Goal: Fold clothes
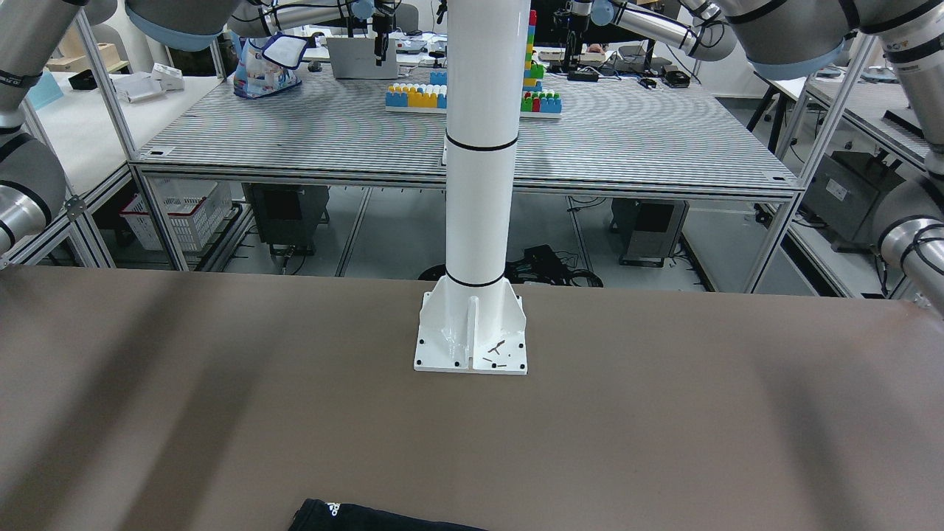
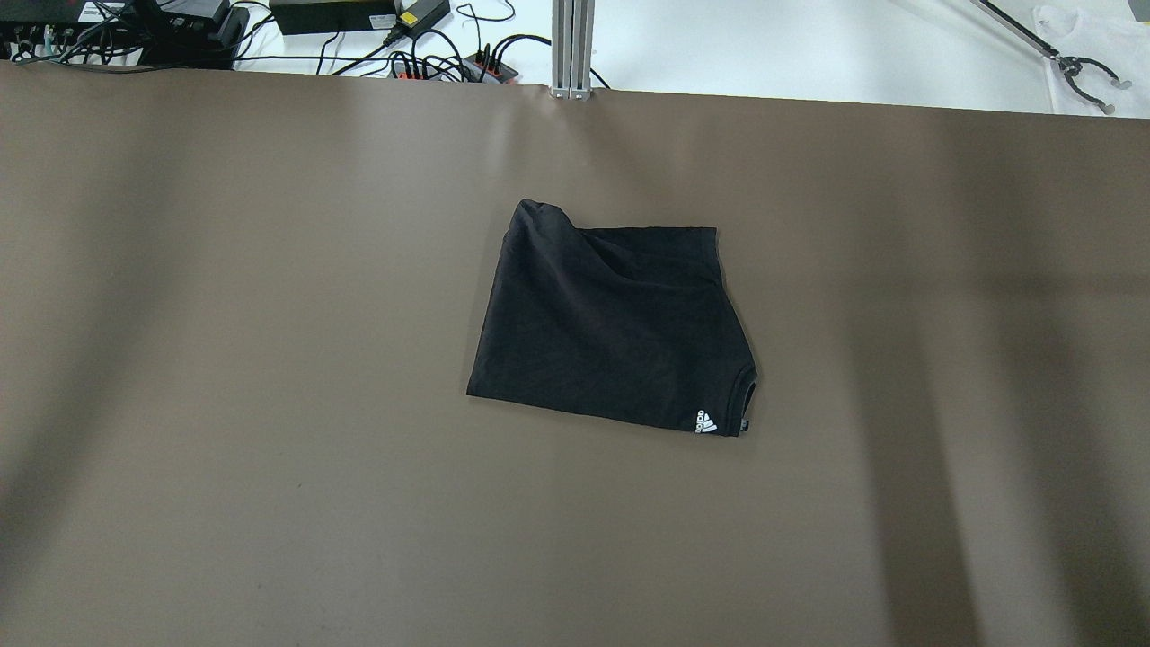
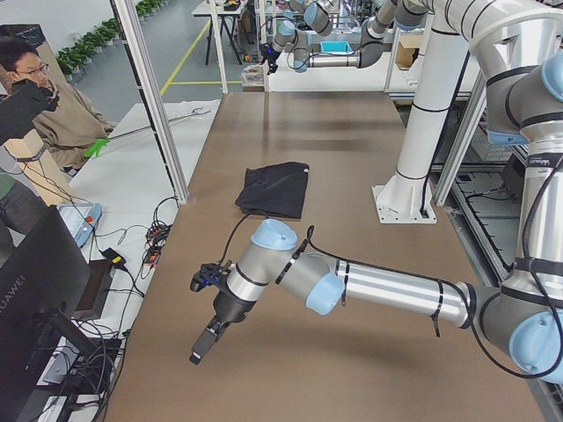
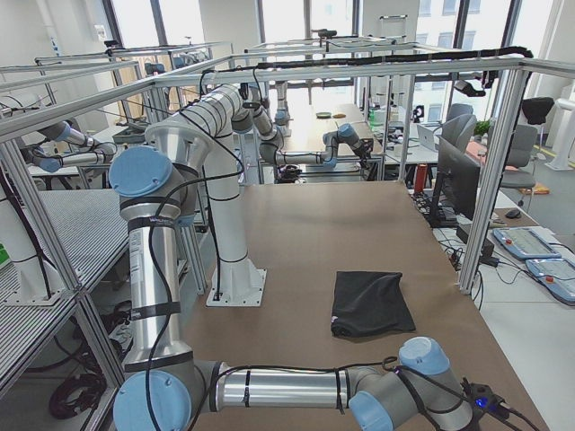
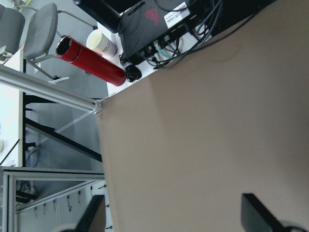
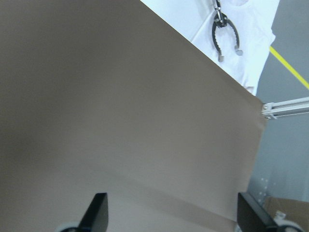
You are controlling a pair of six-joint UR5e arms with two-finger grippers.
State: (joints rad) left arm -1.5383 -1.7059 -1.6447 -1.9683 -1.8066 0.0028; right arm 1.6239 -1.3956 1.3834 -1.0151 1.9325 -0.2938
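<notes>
A black T-shirt (image 2: 611, 323) lies folded into a rough rectangle at the middle of the brown table, its white logo at the corner near me. It also shows in the front view (image 1: 369, 516), the left view (image 3: 274, 189) and the right view (image 4: 370, 303). My left gripper (image 5: 176, 217) is open and empty, hovering over the table's left end, far from the shirt; it shows in the left view (image 3: 207, 338). My right gripper (image 6: 171, 215) is open and empty over the table's right far corner. Neither gripper shows in the overhead view.
The white column base (image 1: 472, 346) is bolted at the table's robot side. Cables and power strips (image 2: 449, 63) lie past the far edge. A red bottle (image 5: 89, 60) stands off the left end. A grabber tool (image 6: 224, 36) lies off the right corner. An operator (image 3: 44, 97) sits nearby.
</notes>
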